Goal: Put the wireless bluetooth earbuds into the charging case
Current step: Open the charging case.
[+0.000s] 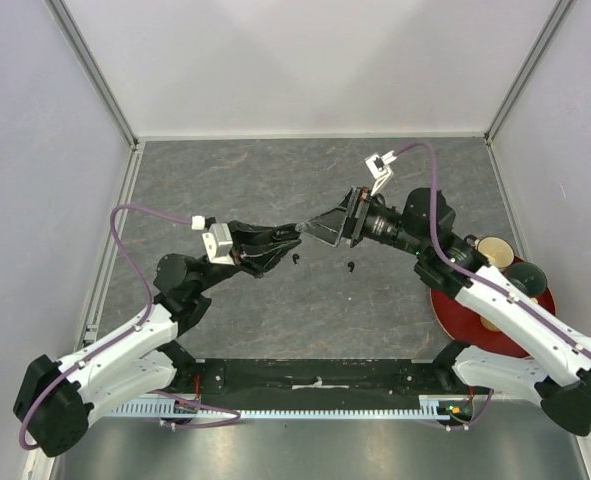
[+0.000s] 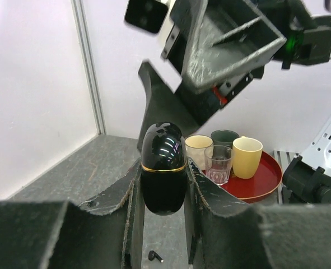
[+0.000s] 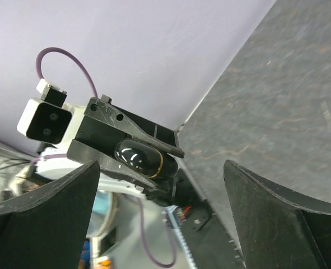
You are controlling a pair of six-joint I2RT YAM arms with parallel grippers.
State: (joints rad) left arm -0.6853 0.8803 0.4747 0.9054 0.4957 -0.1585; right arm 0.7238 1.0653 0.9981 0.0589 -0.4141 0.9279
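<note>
Charging case (image 2: 163, 168) is held clamped in the left gripper (image 2: 163, 182). The right gripper (image 3: 162, 216) is spread wide, facing it. Two black earbuds (image 1: 351, 266) are noted on the table (image 1: 275, 180) beneath, untouched.

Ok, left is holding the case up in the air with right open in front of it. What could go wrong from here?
1. The charging case is glossy and rounded, pinched only around its lower half by the left gripper. A push from the open right gripper could twist it or pop it out.
2. The black earbuds lie loose on the table below both wrists. A descending finger could flick them away.
</note>
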